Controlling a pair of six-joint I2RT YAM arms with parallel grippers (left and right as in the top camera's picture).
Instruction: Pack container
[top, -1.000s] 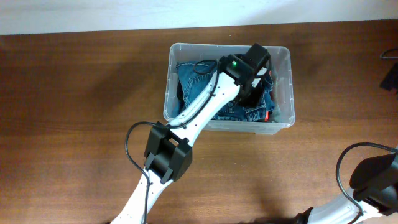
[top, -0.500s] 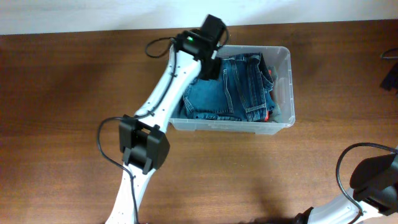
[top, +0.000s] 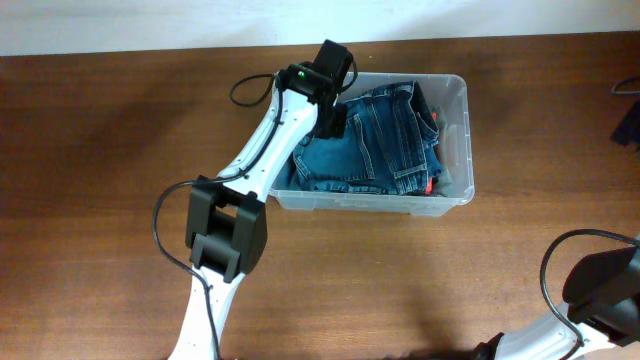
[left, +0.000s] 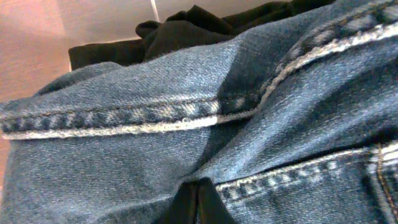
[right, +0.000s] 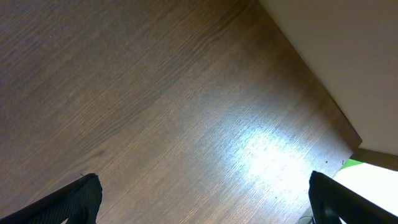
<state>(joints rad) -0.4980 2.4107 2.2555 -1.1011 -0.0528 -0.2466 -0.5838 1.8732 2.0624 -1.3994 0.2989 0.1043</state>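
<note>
The container is a clear plastic bin at the table's middle back. Folded blue jeans fill most of it, with a black garment beneath and a bit of something red at the front right. My left gripper is low inside the bin's left rear corner. In the left wrist view its fingers are pressed together on a fold of the jeans. My right gripper is open wide and empty above bare table wood.
The left arm's links stretch from the front left across the table to the bin. The right arm's base and cable sit at the front right corner. A dark object lies at the right edge.
The left gripper swung from the bin's right side to its left rear corner. The jeans went from bunched up to lying spread flat. The right arm has not moved.
</note>
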